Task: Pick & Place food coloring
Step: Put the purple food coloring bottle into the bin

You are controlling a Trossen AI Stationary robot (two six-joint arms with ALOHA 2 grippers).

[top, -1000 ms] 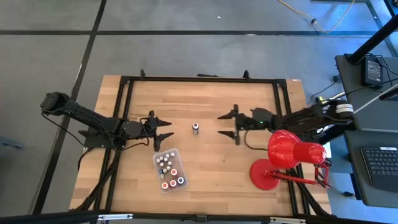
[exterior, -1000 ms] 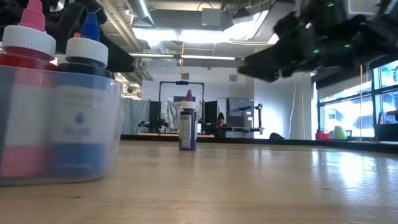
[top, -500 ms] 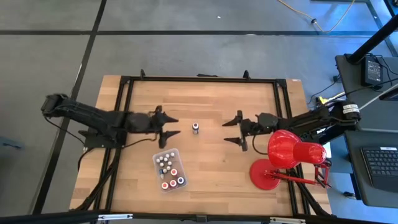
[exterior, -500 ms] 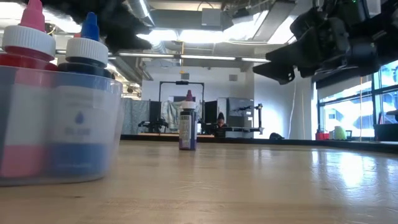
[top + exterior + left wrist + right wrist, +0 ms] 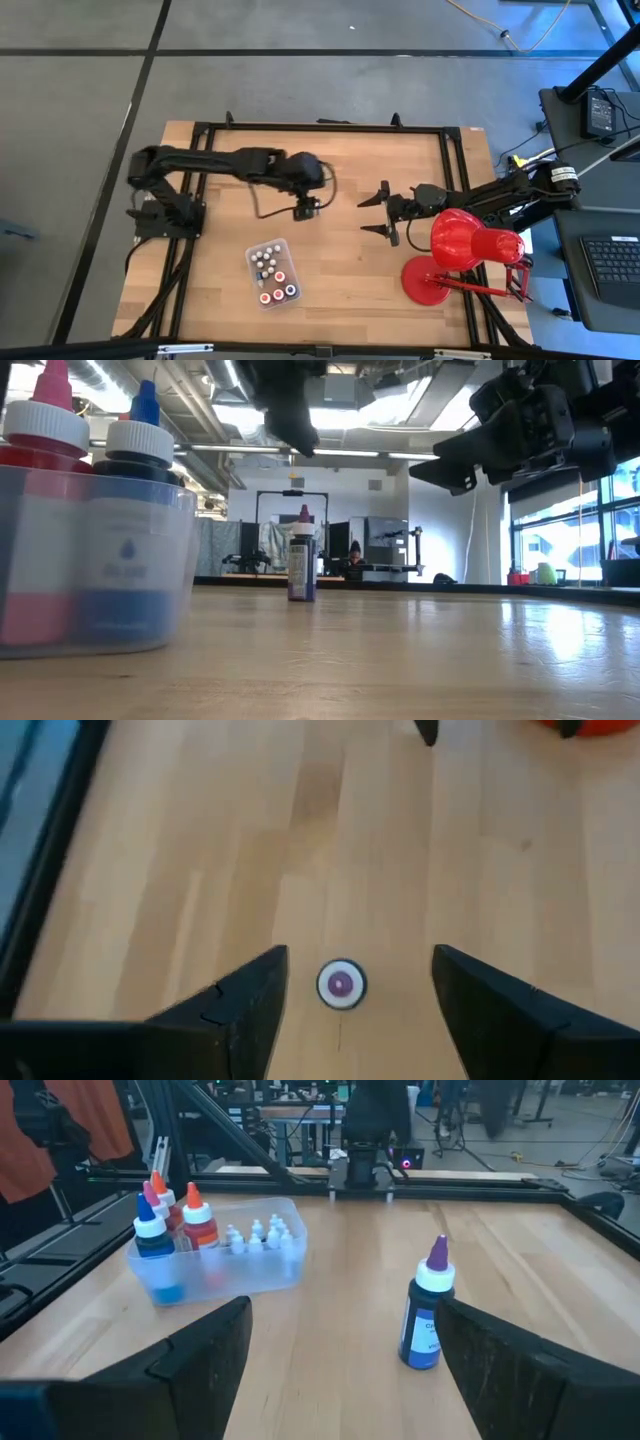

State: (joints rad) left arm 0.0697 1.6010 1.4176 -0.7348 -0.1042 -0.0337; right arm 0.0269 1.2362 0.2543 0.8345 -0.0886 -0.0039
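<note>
A food coloring bottle [image 5: 425, 1315] with a purple cap and a dark blue body stands upright on its base in the middle of the table. My left gripper [image 5: 360, 956] hangs open above it and points steeply down; the bottle's cap [image 5: 341, 984] shows between its fingers and well below them. In the high view my left gripper [image 5: 306, 208] covers the bottle. My right gripper [image 5: 368, 215] stands open to the bottle's right, level and facing it. Several more food coloring bottles sit in a clear tray [image 5: 273, 272].
A big red desk lamp [image 5: 465, 245] stands at the near right, close under my right arm. The clear tray [image 5: 215, 1250] lies near and left of the lone bottle [image 5: 301, 555]. A black frame [image 5: 320, 127] rims the table. Bare wood lies toward the far edge.
My left gripper has swung from the table's left side toward the right and up, and has tipped from level to pointing steeply down over the lone bottle. My right gripper has drawn back a little toward the right edge. The bottle has stayed put.
</note>
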